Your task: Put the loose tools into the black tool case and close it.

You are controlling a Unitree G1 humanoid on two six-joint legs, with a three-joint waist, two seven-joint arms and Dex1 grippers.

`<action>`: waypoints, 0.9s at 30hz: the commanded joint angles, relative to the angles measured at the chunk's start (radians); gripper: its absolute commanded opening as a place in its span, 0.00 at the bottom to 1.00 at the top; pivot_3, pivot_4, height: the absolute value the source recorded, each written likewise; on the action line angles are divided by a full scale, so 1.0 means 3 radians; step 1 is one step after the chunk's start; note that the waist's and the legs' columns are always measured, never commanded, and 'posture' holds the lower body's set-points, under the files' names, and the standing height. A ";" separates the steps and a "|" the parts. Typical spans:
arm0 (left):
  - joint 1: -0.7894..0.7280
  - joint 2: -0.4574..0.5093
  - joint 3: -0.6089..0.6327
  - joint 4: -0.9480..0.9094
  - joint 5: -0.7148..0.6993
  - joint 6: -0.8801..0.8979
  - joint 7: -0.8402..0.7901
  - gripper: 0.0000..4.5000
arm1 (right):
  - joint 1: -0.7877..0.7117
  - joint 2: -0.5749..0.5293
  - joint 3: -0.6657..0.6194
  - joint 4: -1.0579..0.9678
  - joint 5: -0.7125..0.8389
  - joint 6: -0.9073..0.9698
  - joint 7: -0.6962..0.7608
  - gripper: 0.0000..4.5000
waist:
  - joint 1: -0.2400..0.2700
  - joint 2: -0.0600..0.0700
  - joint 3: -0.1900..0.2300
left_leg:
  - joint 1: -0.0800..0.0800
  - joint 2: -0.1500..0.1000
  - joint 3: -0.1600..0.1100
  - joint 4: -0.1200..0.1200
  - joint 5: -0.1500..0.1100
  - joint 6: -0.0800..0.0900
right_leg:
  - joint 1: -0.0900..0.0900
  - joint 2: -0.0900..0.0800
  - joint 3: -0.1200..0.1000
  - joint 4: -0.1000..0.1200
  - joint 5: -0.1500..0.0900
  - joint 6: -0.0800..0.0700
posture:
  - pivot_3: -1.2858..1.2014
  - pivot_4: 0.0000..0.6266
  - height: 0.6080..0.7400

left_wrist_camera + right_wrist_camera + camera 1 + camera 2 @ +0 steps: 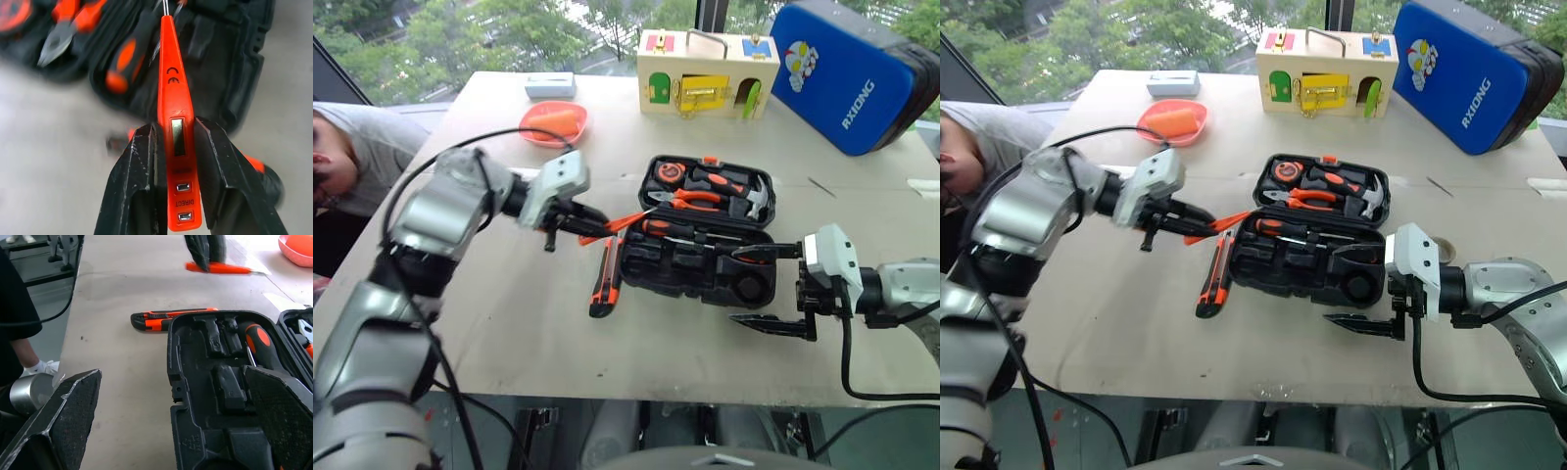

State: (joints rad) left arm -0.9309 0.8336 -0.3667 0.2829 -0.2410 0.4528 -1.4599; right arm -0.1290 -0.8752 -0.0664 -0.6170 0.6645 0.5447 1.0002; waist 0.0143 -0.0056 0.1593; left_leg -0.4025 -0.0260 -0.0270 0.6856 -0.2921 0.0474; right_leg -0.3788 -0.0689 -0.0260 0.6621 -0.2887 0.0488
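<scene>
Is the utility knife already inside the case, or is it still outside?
Outside. The utility knife lies flat on the table, beside the open case, at its left edge.

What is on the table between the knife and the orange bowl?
Just bare table between black-and-orange utility knife and orange bowl, seen from the head.

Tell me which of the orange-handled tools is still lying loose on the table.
The black-and-orange utility knife, flat on the table beside the case. The slim orange tester screwdriver is held in the left gripper; a black-and-orange screwdriver lies in the case.
</scene>
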 commanded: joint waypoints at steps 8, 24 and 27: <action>-0.0868 -0.0904 -0.0415 0.1635 0.0791 -0.1228 -0.0490 0.12 | 0.0339 -0.0038 -0.0367 -0.0331 0.0017 0.0014 -0.0294 1.00 | -0.0032 -0.0012 0.0007 | -0.0001 0.0000 0.0000 0.0000 0.0000 0.0000 | -0.0002 0.0016 -0.0006 0.0001 0.0000 0.0001 | 0.52 0.24 0.96; -0.0944 -0.1362 -0.0507 0.2115 0.1292 -0.1795 -0.0493 0.12 | 0.0397 -0.0020 -0.0443 -0.0408 0.0071 0.0105 -0.0493 1.00 | -0.0010 -0.0013 0.0008 | 0.0001 0.0001 -0.0003 0.0007 -0.0001 0.0002 | 0.0000 0.0018 -0.0004 0.0007 0.0000 0.0002 | 0.52 0.24 0.96; -0.0920 -0.1371 -0.0493 0.2122 0.1314 -0.1805 -0.0513 0.12 | 0.0374 -0.0018 -0.0431 -0.0383 0.0061 0.0106 -0.0487 1.00 | -0.0010 -0.0013 0.0008 | 0.0001 0.0001 -0.0003 0.0007 -0.0001 0.0002 | 0.0000 0.0019 -0.0004 0.0008 0.0000 0.0002 | 0.52 0.24 0.96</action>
State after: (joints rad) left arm -1.1990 0.4240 -0.5209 0.9157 0.1369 -0.0740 -1.6085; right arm -0.0063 -0.8784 -0.1709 -0.7179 0.6713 0.5831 0.8585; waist 0.0112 -0.0096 0.1617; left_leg -0.4021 -0.0257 -0.0279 0.6878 -0.2923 0.0479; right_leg -0.3788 -0.0631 -0.0272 0.6646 -0.2885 0.0495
